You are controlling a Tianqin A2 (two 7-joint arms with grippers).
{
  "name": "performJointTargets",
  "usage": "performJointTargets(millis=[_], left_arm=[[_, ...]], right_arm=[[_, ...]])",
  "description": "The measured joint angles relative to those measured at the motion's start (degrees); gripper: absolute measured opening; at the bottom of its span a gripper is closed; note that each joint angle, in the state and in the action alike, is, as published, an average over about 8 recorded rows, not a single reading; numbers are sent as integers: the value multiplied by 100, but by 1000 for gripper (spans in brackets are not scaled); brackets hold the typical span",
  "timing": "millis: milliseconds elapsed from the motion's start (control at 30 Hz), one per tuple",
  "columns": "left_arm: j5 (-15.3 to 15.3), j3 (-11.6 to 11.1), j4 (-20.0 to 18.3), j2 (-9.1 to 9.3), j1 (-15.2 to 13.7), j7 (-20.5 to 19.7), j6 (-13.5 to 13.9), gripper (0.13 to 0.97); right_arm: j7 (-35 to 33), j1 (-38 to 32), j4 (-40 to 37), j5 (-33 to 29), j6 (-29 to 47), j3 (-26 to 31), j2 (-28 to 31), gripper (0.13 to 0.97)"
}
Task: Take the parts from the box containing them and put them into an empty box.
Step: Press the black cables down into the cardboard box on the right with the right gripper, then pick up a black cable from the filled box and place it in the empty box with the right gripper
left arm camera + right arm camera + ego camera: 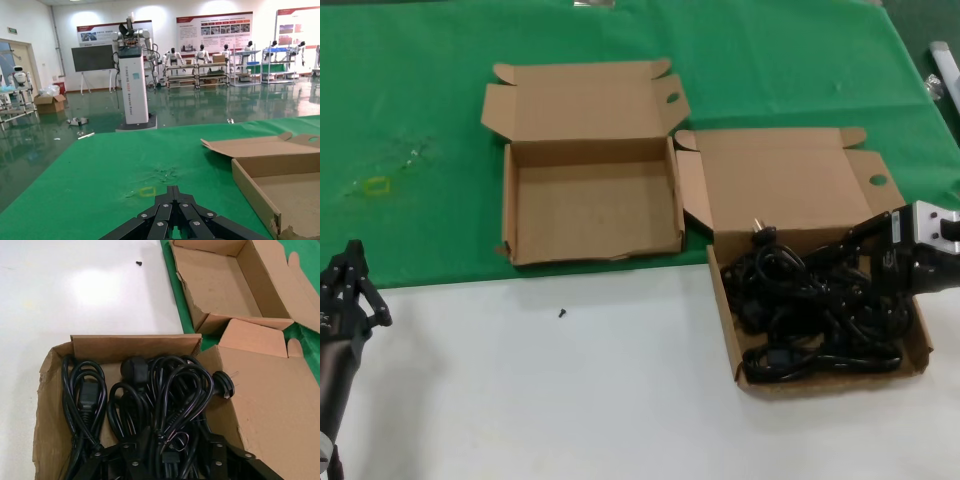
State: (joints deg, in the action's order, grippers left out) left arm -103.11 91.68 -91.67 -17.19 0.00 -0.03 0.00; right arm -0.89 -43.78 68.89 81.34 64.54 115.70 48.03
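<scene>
Reaching into the cord-filled brown cardboard box (923, 352), the right gripper (167, 460) straddles the coiled black power cords (810, 310), fingers spread, not yet clamped; next, close, lift, and carry to the empty brown cardboard box (592, 252), while the left gripper (350, 285), fingers together, idles at the table's near-left edge.

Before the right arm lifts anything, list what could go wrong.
1. The power cords lie tangled in the full box, so lifting one bundle may drag others out.
2. A snagged cord could tug that light box along the table.
3. The empty box sits across a raised flap; hanging loops may catch it.
</scene>
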Motion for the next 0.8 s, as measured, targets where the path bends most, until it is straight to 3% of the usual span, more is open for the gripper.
performJointTargets(millis=[100, 367, 800], left_arm=[[0, 0, 0, 0, 0, 0, 0, 143], [0, 0, 0, 0, 0, 0, 0, 143], [0, 0, 0, 0, 0, 0, 0, 143]], right_arm=[[-9, 7, 8, -4, -7, -9, 1, 447], [-2, 50, 74, 5, -8, -38, 34, 315], [72, -14, 278, 92, 225, -107, 223, 255]])
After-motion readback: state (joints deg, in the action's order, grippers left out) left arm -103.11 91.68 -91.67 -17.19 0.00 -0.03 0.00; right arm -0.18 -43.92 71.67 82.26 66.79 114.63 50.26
